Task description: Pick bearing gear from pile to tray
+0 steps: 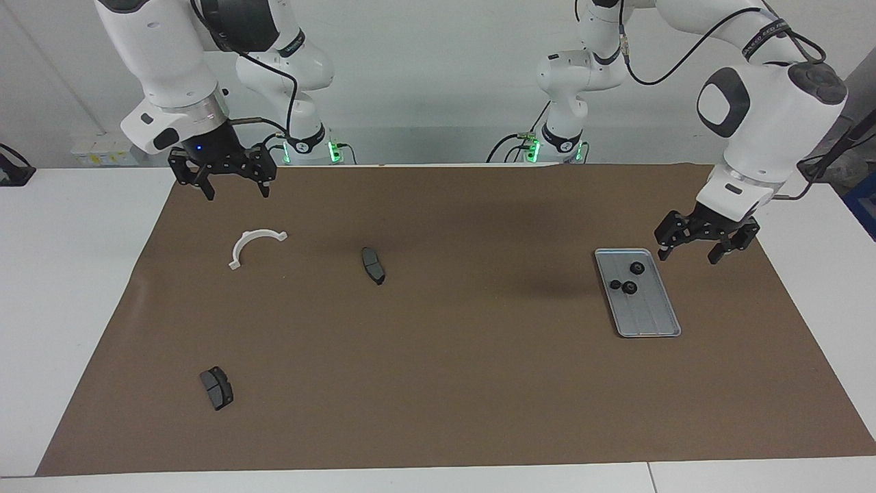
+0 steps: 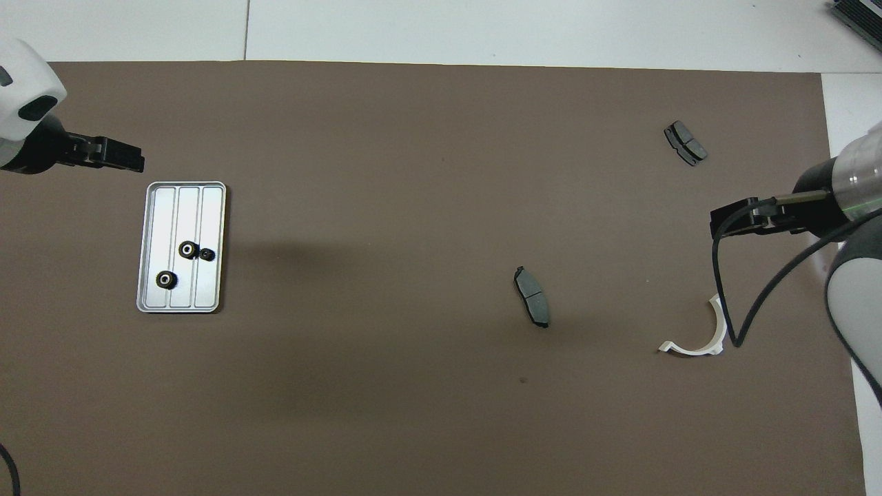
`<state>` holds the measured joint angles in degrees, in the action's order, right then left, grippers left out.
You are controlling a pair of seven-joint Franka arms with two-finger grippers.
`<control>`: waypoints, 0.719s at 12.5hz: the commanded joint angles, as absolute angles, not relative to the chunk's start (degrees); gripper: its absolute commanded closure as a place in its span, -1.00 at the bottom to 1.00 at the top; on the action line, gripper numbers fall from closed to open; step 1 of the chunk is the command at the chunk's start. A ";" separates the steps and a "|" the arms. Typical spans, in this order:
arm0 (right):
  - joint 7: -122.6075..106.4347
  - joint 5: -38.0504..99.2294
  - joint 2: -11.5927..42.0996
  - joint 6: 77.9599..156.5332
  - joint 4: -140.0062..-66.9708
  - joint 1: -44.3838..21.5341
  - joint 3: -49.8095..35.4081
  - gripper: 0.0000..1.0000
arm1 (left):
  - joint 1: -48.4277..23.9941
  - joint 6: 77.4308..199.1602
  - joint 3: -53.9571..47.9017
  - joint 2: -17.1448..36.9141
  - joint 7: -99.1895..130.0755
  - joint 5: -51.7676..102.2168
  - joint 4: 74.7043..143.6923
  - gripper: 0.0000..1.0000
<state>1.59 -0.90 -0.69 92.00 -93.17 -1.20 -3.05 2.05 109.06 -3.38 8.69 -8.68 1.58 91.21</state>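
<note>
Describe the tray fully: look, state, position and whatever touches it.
The tray is a small flat rectangle of silver-grey metal with rounded corners, a low raised rim and lengthwise ridges. It lies flat on the brown mat at the left arm's end of the table. Three small black gears rest inside it, in the half nearer the robots. The left gripper, open, hangs just beside that end, not touching it.

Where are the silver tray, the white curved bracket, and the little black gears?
tray [image 1: 650, 318]: facing view, bare ridged floor.
white bracket [image 1: 254, 239]: facing view, top of its arc.
gears [image 2: 165, 279]: overhead view, the gear in the tray nearest the robots.
</note>
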 commanded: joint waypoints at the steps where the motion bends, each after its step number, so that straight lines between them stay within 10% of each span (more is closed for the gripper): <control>1: -0.35 0.26 -2.20 92.37 -94.75 -0.61 -3.25 -1.00 | 2.20 106.97 -3.52 5.37 -8.96 1.41 91.49 -1.00; 9: -0.09 0.26 -2.20 92.37 -94.83 -0.79 -3.25 -1.00 | 2.37 100.63 -3.43 3.43 -8.79 1.23 92.37 -1.00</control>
<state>1.59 -0.89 -0.76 91.99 -93.17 -1.20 -3.06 1.99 101.01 -3.56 4.69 -8.67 1.58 91.15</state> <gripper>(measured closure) 0.000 0.000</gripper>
